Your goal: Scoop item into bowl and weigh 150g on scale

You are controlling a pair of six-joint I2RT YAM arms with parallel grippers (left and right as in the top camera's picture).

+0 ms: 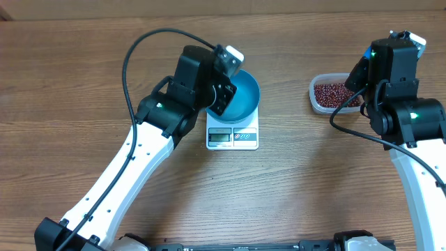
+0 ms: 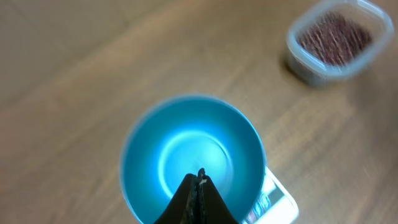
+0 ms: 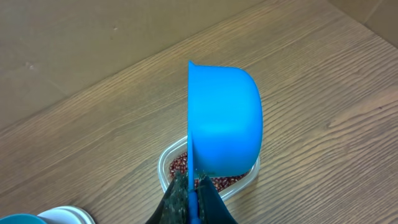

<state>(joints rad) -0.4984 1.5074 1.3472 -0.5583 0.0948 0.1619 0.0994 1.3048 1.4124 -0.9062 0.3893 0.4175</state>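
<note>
So the beans (image 1: pixel 333 93) are all sitting in the clear plastic tub (image 1: pixel 315 100) off on the right side of the worktop (image 1: pixel 313 181), and none are visible in the blue bowl (image 1: pixel 245 97), which is parked on the white scale (image 1: pixel 232 137) well apart from the tub. The right arm's fingers (image 3: pixel 181 196) are clamped on the thin handle of a blue scoop (image 3: pixel 224 118), which hangs turned on its edge right over the tub; whether anything's inside it, no way to tell from this angle. The left arm's fingers (image 2: pixel 198 186) are pressed together with nothing between them, hovering over the near side of the bowl. Handling-wise, the beans look hard, tiny and loose, so they'll probably pour easily but also roll and bounce all over if the scoop tips on the way across. The scoop looks like stiff plastic, and the handle seems the right place to hold it, though a thin handle could twist in the grip once it's loaded. The bowl looks light and smooth, so it may skate on the scale if bumped; its rim is the obvious spot to steady it.
</note>
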